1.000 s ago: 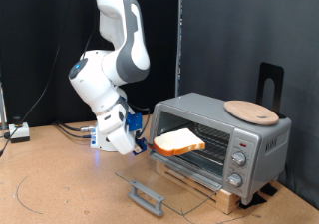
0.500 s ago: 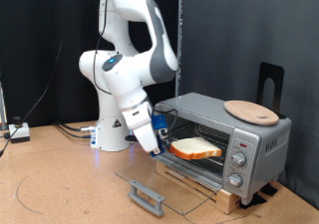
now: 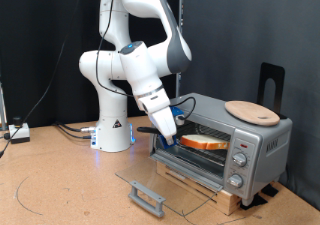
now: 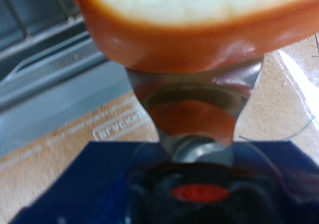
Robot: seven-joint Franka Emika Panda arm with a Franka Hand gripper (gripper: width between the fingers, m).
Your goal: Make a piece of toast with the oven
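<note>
Orange-crusted toast (image 3: 205, 142) sat on a spatula clamped between our gripper's (image 3: 180, 140) fingers (image 4: 195, 105), and we saw it inside the silver oven's (image 3: 250, 135) open mouth, above the lowered glass door (image 3: 165, 181).

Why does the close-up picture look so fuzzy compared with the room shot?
Wrist view: the piece of toast sits so near the lens that it and the claw blur. Exterior view: sharp overall, dark backdrop, the oven catching even light.

A black curtain (image 3: 240, 35) hangs behind — below it, a brown wooden tabletop (image 3: 60, 190) spreads wide.
</note>
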